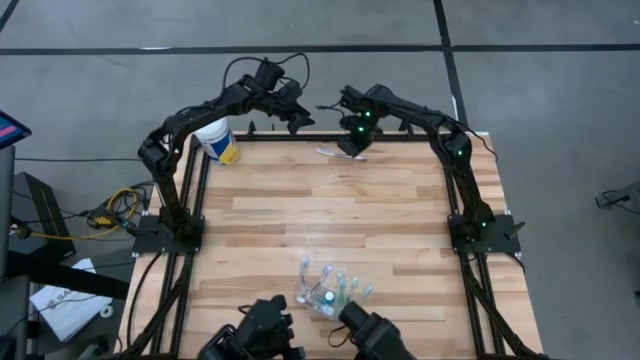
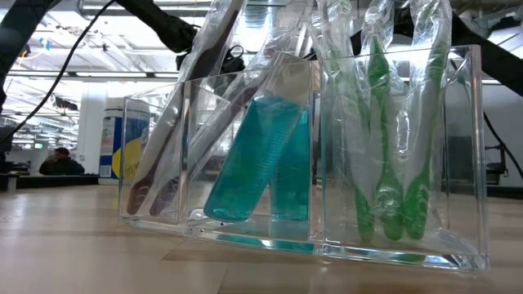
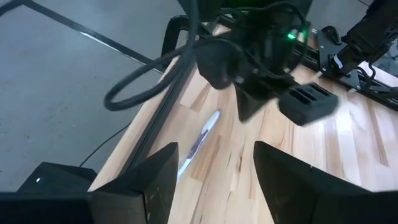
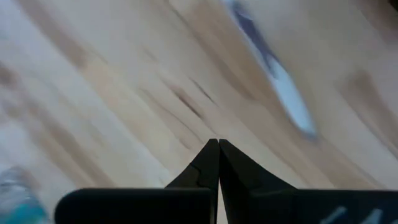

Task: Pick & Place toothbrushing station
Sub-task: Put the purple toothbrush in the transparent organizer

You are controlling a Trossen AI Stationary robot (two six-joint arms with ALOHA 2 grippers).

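My right gripper (image 4: 218,146) was pinched fully closed on nothing, hovering over a wrapped toothbrush (image 1: 333,153) at the table's (image 1: 300,210) far edge. Left gripper (image 3: 214,168) hung nearby, half open, empty. The clear organizer (image 1: 325,290) sat near the front edge.

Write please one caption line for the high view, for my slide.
Both grippers, left open and right shut, hover near a wrapped toothbrush at the table's far edge; clear organizer sits near.
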